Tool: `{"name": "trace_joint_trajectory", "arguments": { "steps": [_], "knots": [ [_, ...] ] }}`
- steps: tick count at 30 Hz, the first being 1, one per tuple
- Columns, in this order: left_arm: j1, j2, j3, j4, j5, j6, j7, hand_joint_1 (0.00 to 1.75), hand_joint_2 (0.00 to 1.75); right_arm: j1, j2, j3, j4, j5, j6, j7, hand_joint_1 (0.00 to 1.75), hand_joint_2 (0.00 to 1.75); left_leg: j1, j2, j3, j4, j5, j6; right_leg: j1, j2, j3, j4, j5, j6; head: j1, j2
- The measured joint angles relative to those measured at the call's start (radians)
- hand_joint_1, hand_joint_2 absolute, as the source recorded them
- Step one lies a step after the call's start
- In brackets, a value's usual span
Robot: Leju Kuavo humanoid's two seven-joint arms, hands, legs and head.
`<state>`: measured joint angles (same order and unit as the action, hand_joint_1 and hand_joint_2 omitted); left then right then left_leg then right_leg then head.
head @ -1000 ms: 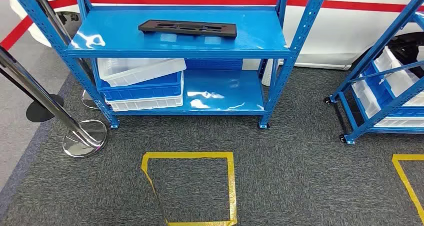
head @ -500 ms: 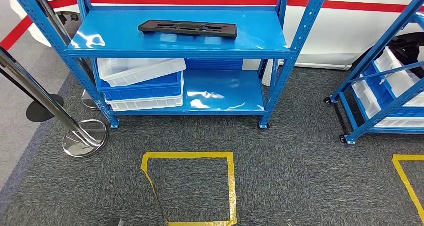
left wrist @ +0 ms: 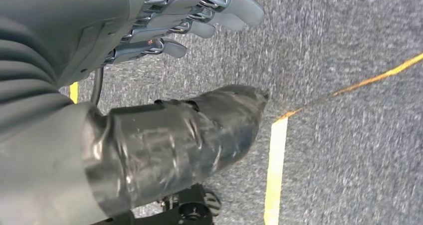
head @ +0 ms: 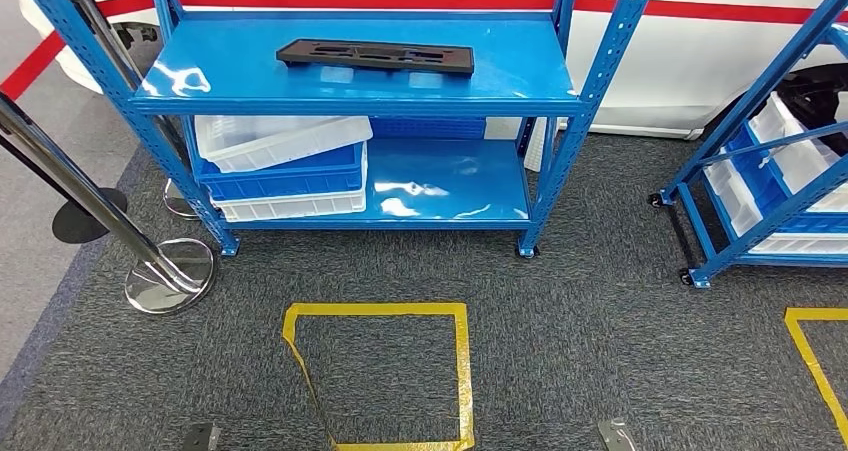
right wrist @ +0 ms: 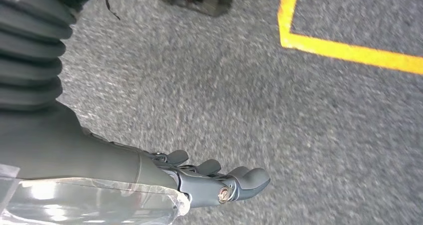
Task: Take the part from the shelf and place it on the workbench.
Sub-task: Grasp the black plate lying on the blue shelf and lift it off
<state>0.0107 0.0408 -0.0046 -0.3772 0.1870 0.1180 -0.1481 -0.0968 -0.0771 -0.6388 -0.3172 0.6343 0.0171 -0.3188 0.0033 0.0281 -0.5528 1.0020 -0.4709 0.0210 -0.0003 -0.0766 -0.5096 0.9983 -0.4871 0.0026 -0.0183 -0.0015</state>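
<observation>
The part (head: 376,56), a flat black piece with long cut-outs, is lying on the top board of the blue shelf (head: 520,81), toward the back edge and roughly midway between the two front posts, with nothing touching it. Under it, at the left end of the lower board, white and blue bins (head: 280,166) are sitting in a stack, the top white one tilted. Chrome barrier posts (head: 165,271) are standing on the grey carpet (head: 600,321) off the shelf's left corner, and a square of yellow tape (head: 462,371) is marking the floor in front. A second blue rack (head: 760,181) with white bins is standing to the right. The left hand (left wrist: 164,30) is hanging over the carpet, fingers spread and holding nothing; the right hand (right wrist: 199,177) is hanging likewise, fingers loosely extended and empty.
</observation>
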Motion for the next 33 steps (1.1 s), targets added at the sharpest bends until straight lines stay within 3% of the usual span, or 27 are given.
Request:
{"name": "trace_joint_trajectory", "arguments": {
  "steps": [3,7,18,33],
  "knots": [
    [-0.004,0.003,0.0,0.001,0.016,0.004,-0.012,0.0,0.0,-0.019,-0.004,-0.044,0.006,0.05,0.0,-0.032,0.0,0.0,0.0,0.0,0.0,0.0,0.0,0.0,0.0,0.0,0.0,0.0,0.0,0.0,0.0,0.0],
    [-0.011,0.008,0.0,0.003,0.035,0.003,-0.025,0.0,0.0,-0.049,-0.004,-0.073,-0.012,0.081,0.015,-0.07,0.0,1.75,0.0,0.0,-0.001,0.0,0.0,0.0,0.0,0.0,0.0,0.001,0.0,0.0,0.0,0.0],
    [-0.02,0.019,-0.004,0.008,0.054,0.002,-0.043,0.0,0.0,-0.08,-0.026,-0.046,-0.162,-0.04,-0.019,-0.051,0.0,1.75,0.0,-0.001,-0.001,0.0,0.0,0.0,0.0,-0.001,0.0,0.001,0.0,0.0,0.0,0.0],
    [-0.044,0.038,-0.053,0.026,0.064,0.007,-0.062,0.0,0.0,-0.271,-0.077,0.26,-0.507,-0.201,-0.086,0.086,0.0,1.75,-0.001,-0.002,-0.001,0.0,0.002,0.0,0.0,-0.002,0.001,0.002,0.001,0.0,0.0,0.0]
  ]
}}
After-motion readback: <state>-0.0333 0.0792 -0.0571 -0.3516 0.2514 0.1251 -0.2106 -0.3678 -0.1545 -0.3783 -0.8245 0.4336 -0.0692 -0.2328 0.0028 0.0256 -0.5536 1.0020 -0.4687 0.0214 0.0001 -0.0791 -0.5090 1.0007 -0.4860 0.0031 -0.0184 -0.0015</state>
